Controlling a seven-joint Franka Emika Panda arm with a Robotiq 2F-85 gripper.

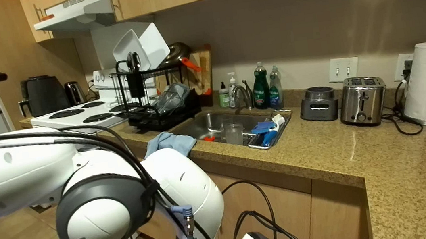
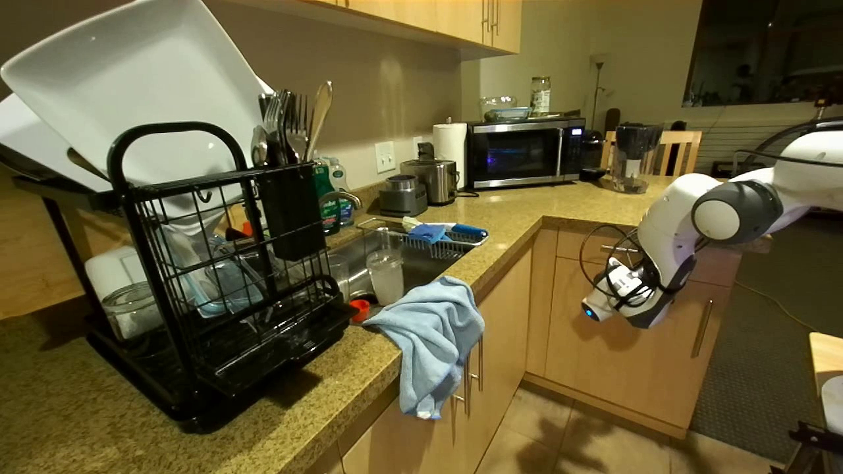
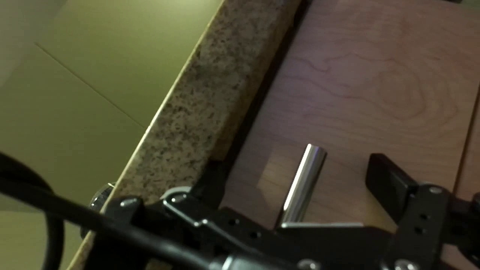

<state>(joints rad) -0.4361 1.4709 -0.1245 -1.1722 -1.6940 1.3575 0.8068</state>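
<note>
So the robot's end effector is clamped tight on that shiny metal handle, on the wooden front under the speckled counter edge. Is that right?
Not quite: the end effector is open, not clamped. The wrist view shows its fingers spread, with a gap on either side of the shiny metal handle. The rest is right: it is on the wooden front under the speckled counter edge.

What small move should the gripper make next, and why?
I'd probably ease the gripper toward the drawer front before closing: in the wrist view its open fingers appear either side of the metal bar handle, with a visible gap on each side, but whether the handle sits deep enough between them is hard to tell.
</note>
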